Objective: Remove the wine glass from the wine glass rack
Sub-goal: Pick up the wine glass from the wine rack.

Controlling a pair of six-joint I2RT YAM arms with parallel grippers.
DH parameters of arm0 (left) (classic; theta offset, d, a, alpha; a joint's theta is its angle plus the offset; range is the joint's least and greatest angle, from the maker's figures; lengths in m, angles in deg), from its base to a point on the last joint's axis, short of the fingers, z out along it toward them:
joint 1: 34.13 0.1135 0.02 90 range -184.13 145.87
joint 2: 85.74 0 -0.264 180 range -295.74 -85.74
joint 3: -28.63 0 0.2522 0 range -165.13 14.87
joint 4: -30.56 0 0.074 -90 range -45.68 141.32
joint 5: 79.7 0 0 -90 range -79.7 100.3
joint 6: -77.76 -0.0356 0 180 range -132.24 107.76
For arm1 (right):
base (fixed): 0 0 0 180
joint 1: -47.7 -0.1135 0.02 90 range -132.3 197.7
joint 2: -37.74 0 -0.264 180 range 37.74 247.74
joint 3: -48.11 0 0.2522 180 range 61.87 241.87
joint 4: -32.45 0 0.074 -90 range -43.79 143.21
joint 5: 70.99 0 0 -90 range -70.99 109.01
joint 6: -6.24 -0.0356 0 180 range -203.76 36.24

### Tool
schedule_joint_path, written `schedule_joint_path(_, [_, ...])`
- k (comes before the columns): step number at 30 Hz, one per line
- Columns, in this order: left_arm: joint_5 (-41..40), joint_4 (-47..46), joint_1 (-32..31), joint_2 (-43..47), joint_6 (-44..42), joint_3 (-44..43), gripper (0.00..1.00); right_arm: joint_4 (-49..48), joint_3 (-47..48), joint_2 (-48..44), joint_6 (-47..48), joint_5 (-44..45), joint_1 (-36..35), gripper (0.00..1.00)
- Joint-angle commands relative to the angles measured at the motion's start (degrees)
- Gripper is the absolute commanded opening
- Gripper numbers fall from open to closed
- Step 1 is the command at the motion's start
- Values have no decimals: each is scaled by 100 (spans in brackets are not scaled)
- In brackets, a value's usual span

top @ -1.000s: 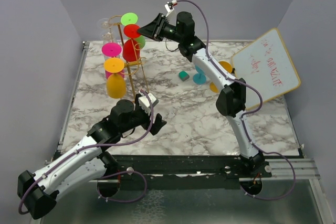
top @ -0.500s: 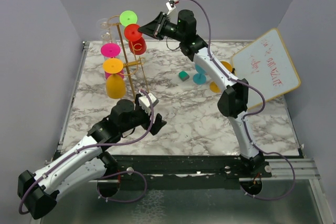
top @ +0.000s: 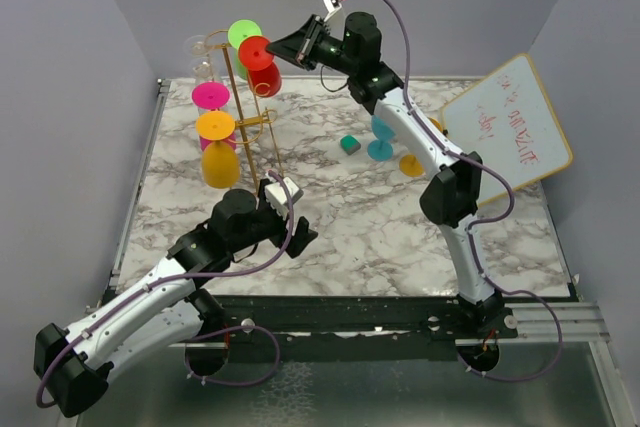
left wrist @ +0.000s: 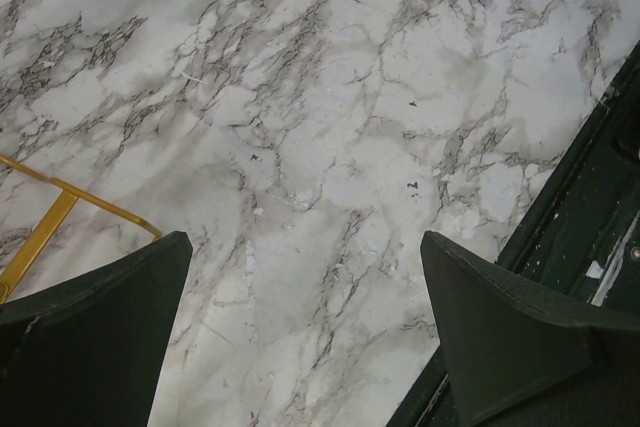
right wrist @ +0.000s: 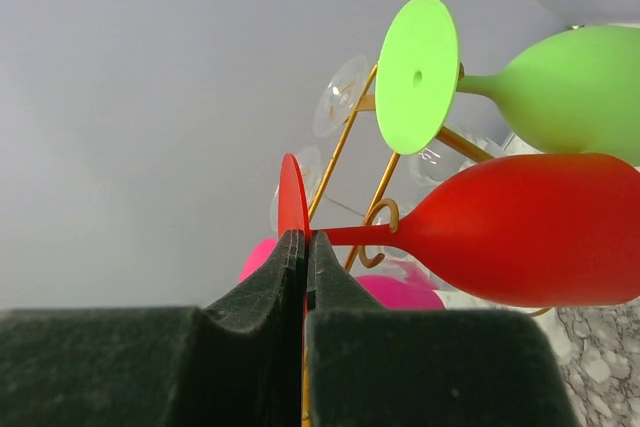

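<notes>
The red wine glass [top: 264,75] is tilted near the top of the gold wine glass rack [top: 238,97]. My right gripper [top: 273,51] is shut on the thin edge of its round foot. In the right wrist view the right gripper [right wrist: 305,237] pinches that red foot, and the red wine glass [right wrist: 520,232] stretches away to the right, its stem lying in a curled hook of the rack [right wrist: 386,211]. My left gripper [top: 290,219] hovers low near the rack's base, open. In the left wrist view the left gripper [left wrist: 305,239] has only marble between its fingers.
More glasses hang on the rack: green [top: 244,35], pink [top: 212,97], orange [top: 218,152] and clear [top: 200,47]. A teal block [top: 349,144], a teal glass [top: 380,137] and an orange glass [top: 412,165] are on the marble table [top: 340,217]. A whiteboard [top: 510,127] leans at the right.
My right gripper closed on the red glass's foot and rose slightly to the right. The glass's bowl still hangs down. The left arm stayed still.
</notes>
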Motion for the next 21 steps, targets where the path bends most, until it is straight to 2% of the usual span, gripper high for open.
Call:
schedule_joint_path(1, [160,-100,23,-24,41,83,99,190,-120,-306,-44,256,14,1])
schedule_joint_path(21, [177,-116,24,-35,42,88,99,164,-327,-440,-56,285,148,0])
